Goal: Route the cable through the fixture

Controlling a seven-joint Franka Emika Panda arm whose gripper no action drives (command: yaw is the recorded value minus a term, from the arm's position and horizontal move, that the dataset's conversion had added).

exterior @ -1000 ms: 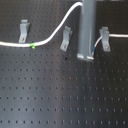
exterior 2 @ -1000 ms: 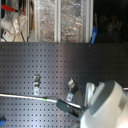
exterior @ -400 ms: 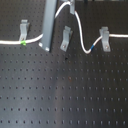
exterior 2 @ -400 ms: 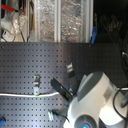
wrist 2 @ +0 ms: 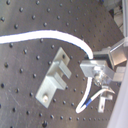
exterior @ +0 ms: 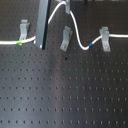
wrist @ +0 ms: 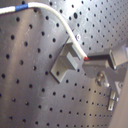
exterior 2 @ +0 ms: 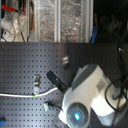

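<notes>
In the first exterior view the cable (exterior: 10, 42) enters at 9 o'clock, runs almost level past its green mark (exterior: 18, 43) and an upright clip (exterior: 23, 31), then passes behind the dark arm column (exterior: 43, 24). From there it climbs to a peak at 12 o'clock, drops past the fixture (exterior: 66, 38) on its 3 o'clock side without sitting in the forked top, dips to the blue mark (exterior: 91, 46), and rises to a second upright clip (exterior: 105, 39) before leaving at 3 o'clock. The fixture's long axis leans, its top tipped toward 1 o'clock, on the black perforated board (exterior: 64, 95).

In the first wrist view the gripper (wrist: 90, 59) has its fingertip (wrist: 100, 58) pinched on the cable just beside the fixture (wrist: 66, 62), the cord running up toward 10 o'clock; the jaws look nearly closed around it.
</notes>
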